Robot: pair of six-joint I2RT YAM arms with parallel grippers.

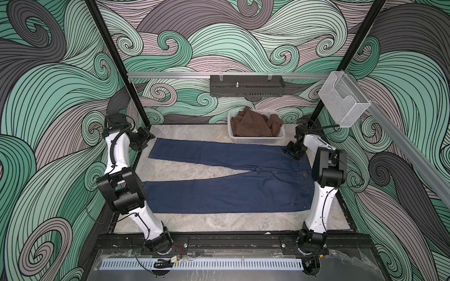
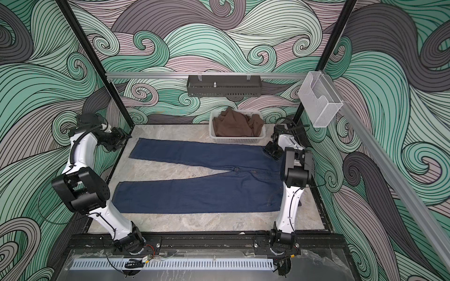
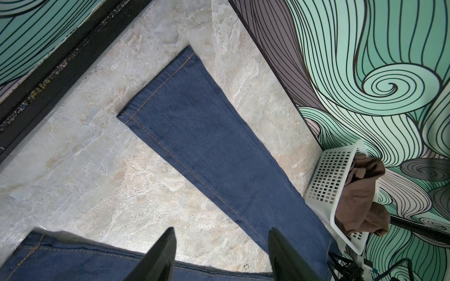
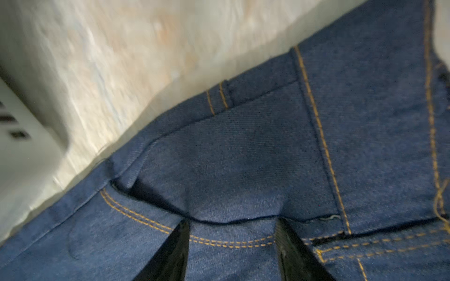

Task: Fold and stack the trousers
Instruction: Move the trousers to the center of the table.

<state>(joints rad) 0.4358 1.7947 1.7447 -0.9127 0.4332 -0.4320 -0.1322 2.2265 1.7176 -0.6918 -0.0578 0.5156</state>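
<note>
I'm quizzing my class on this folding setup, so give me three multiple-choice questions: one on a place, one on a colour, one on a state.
1. Where does the white basket stand? A) at the far edge of the table, behind the trousers; B) on the trousers; C) by the arm bases.
2. What colour is the garment in it? A) green; B) brown; C) white.
3. How do the trousers lie? A) bunched up; B) folded in half; C) spread flat, legs apart.
1 A: it stands just beyond the far leg. 2 B: brown cloth fills it. 3 C: bare table shows between both flat legs.
</note>
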